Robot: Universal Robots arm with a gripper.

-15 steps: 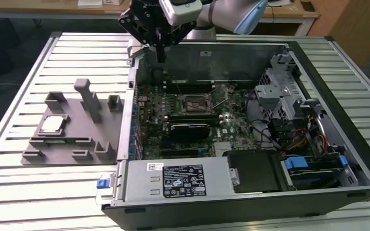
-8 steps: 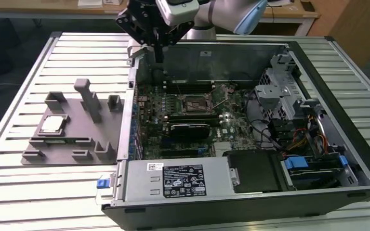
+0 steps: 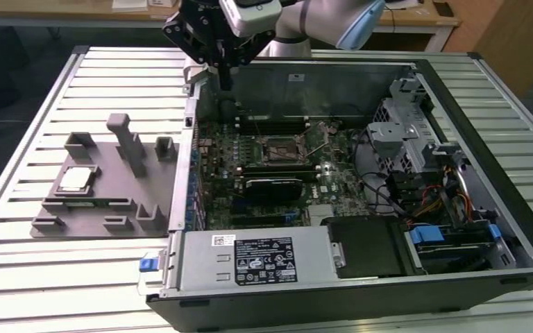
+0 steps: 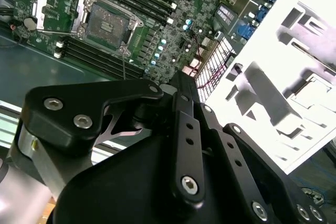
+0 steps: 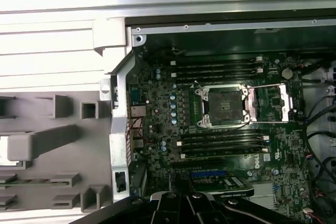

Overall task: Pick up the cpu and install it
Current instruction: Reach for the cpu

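The cpu [image 3: 75,179], a small silver square chip, lies flat on the grey plastic fixture [image 3: 109,201] at the exterior view's left, outside the computer case. My gripper [image 3: 222,75] hangs high over the case's back left corner, far from the cpu, fingers pointing down, shut and holding nothing. The empty cpu socket [image 3: 280,148] sits mid-motherboard with its metal load plate [image 5: 270,103] swung open beside the socket [image 5: 226,106]. In the second wrist view the black gripper [image 4: 180,80] reaches out over the board edge, the socket [image 4: 107,24] beyond it.
The open computer case [image 3: 452,76] lies on a slatted metal table [image 3: 44,90]. Memory slots [image 5: 220,69] flank the socket. A power supply [image 3: 248,260] fills the case's front, and drive cages and cables [image 3: 415,139] crowd its right side. The fixture has one tall post [image 3: 128,142].
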